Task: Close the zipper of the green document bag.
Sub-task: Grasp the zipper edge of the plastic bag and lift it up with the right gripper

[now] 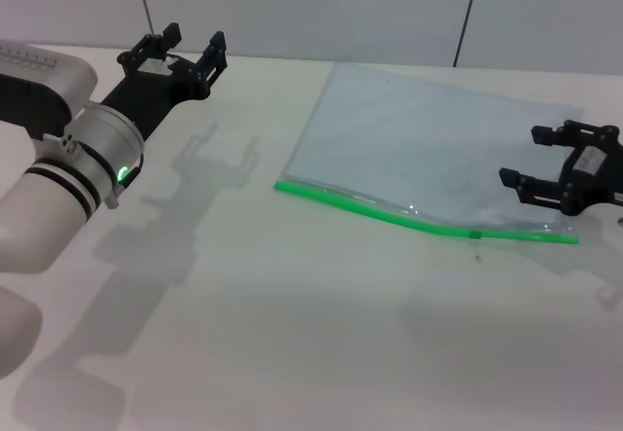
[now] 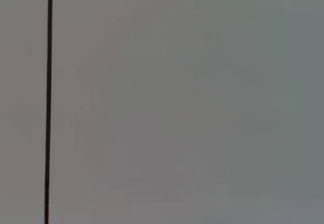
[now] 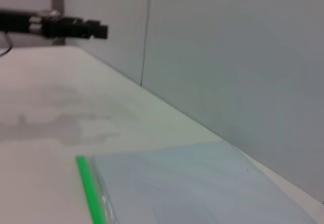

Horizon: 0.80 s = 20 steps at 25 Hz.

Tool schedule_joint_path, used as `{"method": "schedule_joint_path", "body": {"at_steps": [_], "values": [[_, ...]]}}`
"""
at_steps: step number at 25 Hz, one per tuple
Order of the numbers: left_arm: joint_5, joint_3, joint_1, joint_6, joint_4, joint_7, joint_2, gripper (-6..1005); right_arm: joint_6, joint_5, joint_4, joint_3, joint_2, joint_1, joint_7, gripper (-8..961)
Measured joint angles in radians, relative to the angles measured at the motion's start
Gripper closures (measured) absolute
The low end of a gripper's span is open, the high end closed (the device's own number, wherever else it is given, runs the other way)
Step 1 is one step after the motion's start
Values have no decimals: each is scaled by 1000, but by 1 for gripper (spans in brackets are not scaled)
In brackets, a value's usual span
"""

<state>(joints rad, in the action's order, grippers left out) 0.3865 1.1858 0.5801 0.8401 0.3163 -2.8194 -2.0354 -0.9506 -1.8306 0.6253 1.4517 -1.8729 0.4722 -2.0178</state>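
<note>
Bag: green document bag point(image 1: 428, 154) lies flat on the white tabletop point(image 1: 292, 334), translucent bluish-clear, its bright green zipper point(image 1: 389, 215) along the near edge, darker slider point(image 1: 475, 234) toward the right end. Right tool point(image 1: 531, 163) released, fingers spread, just over the bag's right end near the slider. Left tool point(image 1: 190, 47) released too, raised well apart at far left.

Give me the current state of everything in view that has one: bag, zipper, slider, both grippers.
green document bag: lying flat on the table, green edge toward the robot.
zipper: whether open or closed cannot be told.
slider tab: on the strip, nearer its right end.
left gripper: open, empty, held above the table, well left of the bag.
right gripper: open, empty, at the bag's right end near the strip.
</note>
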Motion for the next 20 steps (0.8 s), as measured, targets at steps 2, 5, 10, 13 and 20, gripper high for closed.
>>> {"method": "schedule_joint_path", "body": {"at_steps": [2, 5, 10, 13, 20], "values": [[0, 0, 1, -1, -1, 0, 0, 365, -1, 97, 89, -27, -9, -36, 34, 207], [0, 0, -1, -1, -1, 0, 0, 365, -1, 278, 224, -84, -43, -91, 93, 208], [2, 0, -3, -1, -2, 0, 0, 365, -31, 571, 428, -207, -141, -170, 143, 210], [4, 0, -2, -1, -2, 6, 0, 365, -52, 622, 460, -230, -158, -183, 144, 211], [4, 0, -4, -1, -4, 22, 1, 365, -80, 674, 530, -191, -156, -220, 131, 216]]}}
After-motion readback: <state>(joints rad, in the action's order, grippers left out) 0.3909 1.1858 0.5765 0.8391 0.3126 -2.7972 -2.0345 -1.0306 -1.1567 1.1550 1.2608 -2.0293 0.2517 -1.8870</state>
